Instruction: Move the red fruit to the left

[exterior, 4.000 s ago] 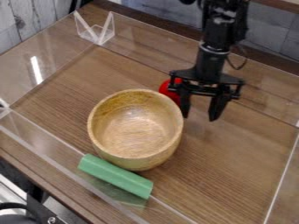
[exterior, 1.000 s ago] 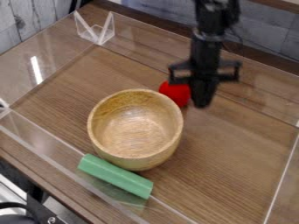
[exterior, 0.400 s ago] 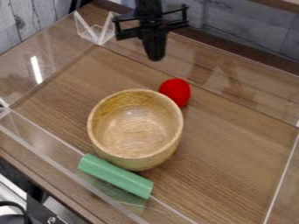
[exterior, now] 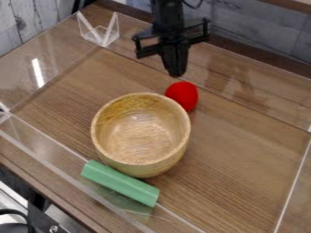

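Black pincer [exterior: 177, 69], matte metal, hangs tip-down from a dark vertical arm [exterior: 170, 16] entering at the top of the view. Fingers pressed together into one narrow point; nothing between them. A short black crossbar sits above the fingers, giving the tool a T outline.

Small round bright-red toy fruit [exterior: 183, 95], matte, rests on the tabletop just below the pincer tip in the picture, toward the camera. A gap of bare wood shows between tip and fruit: not touching, not held. Any leaf or stem is too small to make out.

Round light-wood bowl [exterior: 142, 133], pale grain visible on the inner wall, thick rim, empty interior. It lies below and to the left of the pincer, nearer the camera; its far rim is just beside the red fruit, whether in contact cannot be told.

Long green block [exterior: 120, 184], rectangular, flat matte faces, lies tilted well below the pincer at the bowl's near side, close to the front edge.

Brown wood-grain tabletop [exterior: 243, 146], long streaks running diagonally, bordered by clear plastic walls [exterior: 36, 73] with bright reflections. A small transparent folded piece [exterior: 98, 30] stands left of the pincer near the back wall.
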Motion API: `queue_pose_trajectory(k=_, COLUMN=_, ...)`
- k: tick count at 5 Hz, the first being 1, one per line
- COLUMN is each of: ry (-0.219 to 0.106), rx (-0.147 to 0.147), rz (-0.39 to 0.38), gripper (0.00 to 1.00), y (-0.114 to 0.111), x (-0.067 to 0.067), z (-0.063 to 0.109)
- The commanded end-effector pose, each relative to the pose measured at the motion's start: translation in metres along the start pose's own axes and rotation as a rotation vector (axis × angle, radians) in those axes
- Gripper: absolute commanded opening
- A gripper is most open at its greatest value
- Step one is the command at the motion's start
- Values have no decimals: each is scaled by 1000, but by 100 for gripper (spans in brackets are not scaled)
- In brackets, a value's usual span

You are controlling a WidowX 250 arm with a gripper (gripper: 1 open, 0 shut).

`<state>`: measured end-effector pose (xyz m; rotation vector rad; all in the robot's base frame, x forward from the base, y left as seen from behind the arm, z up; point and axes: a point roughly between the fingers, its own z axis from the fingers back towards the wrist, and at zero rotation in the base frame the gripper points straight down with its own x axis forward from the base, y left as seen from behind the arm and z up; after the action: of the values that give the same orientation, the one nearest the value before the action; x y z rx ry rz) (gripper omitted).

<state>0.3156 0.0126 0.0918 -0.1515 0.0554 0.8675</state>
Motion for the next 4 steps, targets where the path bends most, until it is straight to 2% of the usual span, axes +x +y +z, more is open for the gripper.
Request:
queue_pose_trajectory(k=1, ry=-54, rx=-81, rz=-52, gripper=0, y=-2, x=2, z=34)
queue_pose_trajectory(k=2, ry=-44, rx=-98, rz=-92, gripper=0, y=3, x=2, z=41)
queue_pose_trajectory(k=4, ry=-43, rx=-99, rz=-103, gripper=0, y=2, x=-1, z=37)
